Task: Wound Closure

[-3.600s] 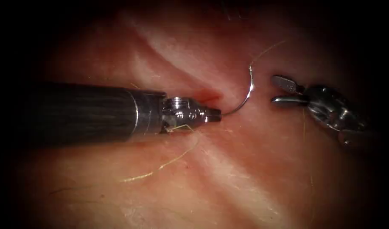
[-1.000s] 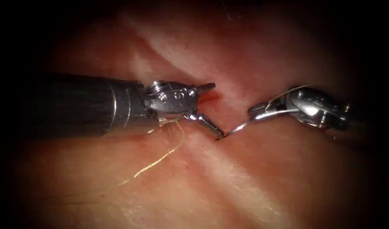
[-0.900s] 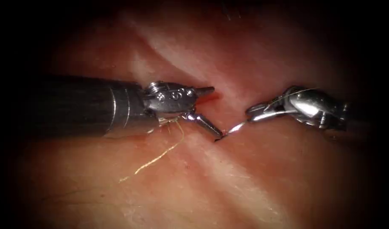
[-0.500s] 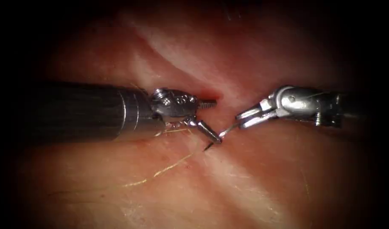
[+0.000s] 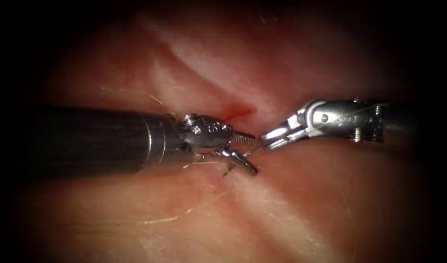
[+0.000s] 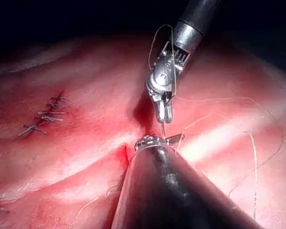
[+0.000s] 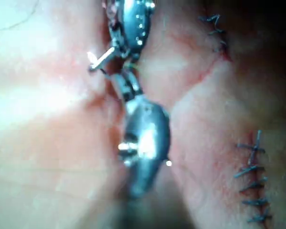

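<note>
In the endoscope view the left gripper [image 5: 245, 152] comes in from the left on its dark shaft, its two jaws spread apart: the upper, toothed jaw points right and the lower one angles down to the right, and nothing is pinched between them. The right gripper [image 5: 271, 138] reaches in from the right with its jaws pressed together on the curved needle [image 5: 251, 149], gripping it near its rear end. From that grip the needle runs as a thin, bright line down and to the left, between the left gripper's open jaws; its dark tip [image 5: 227, 170] shows just below the lower jaw, over the tissue [image 5: 291, 209] at the cut [image 5: 238, 111]. Whether the tip is in the tissue there cannot be told. A smear of red fluid [image 5: 233, 113] marks the cut just above the left gripper. Pale thread [image 5: 194, 209] lies loose across the tissue below the left shaft. The left wrist view shows the right gripper [image 6: 163, 117] pointing down at the left tool's tip, thread [image 6: 219, 114] looping beside it, and a row of dark stitches [image 6: 45, 115] on the tissue well away from both tools.
</note>
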Robot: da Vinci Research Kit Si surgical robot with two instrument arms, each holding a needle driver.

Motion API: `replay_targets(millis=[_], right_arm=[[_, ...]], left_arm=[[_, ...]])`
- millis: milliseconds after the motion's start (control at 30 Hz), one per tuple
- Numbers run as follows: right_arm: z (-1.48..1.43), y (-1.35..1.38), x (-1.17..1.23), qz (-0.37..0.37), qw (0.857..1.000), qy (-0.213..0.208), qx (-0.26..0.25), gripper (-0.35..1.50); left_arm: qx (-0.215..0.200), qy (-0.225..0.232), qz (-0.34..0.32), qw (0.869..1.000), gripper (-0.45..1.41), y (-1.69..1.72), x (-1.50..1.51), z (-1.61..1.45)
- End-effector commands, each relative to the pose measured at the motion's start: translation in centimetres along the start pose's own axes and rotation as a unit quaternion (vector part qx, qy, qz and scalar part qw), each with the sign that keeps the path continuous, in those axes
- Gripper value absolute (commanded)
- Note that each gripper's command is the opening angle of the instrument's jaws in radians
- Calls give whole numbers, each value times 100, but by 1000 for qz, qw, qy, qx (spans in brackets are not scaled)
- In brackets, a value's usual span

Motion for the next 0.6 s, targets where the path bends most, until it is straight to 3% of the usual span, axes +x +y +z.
replay_targets(millis=[33,100,167,200,233,300,433,467,533,567,600], right_arm=[[7,7,0,-2,1000,2,1,-35],[7,7,1,-2,1000,3,2,-35],[8,6,1,-3,1000,3,2,-35],[8,6,1,-3,1000,3,2,-35],[8,5,0,-3,1000,3,3,-35],[9,4,0,-4,1000,2,4,-35],[10,2,1,1,1000,-5,-1,-35],[10,2,0,31,999,-18,-21,15],[9,2,0,65,996,-20,-57,86],[9,2,0,65,996,-20,-57,86],[8,2,0,75,994,-18,-76,103]], left_arm=[[0,0,3,1000,54,-5,2,6],[-2,0,4,1000,49,-6,2,5],[-6,-1,5,1000,15,-7,1,3],[-6,-1,5,1000,15,-7,1,3],[-6,-1,6,1000,-7,-8,2,2],[8,2,5,1000,-30,-10,6,2],[15,4,-1,1000,-45,-13,15,-6],[16,9,0,1000,-45,-15,20,-10],[16,19,14,1000,-45,-16,22,-12],[16,19,14,1000,-45,-16,22,-12],[15,26,23,999,-45,-16,23,-13]])
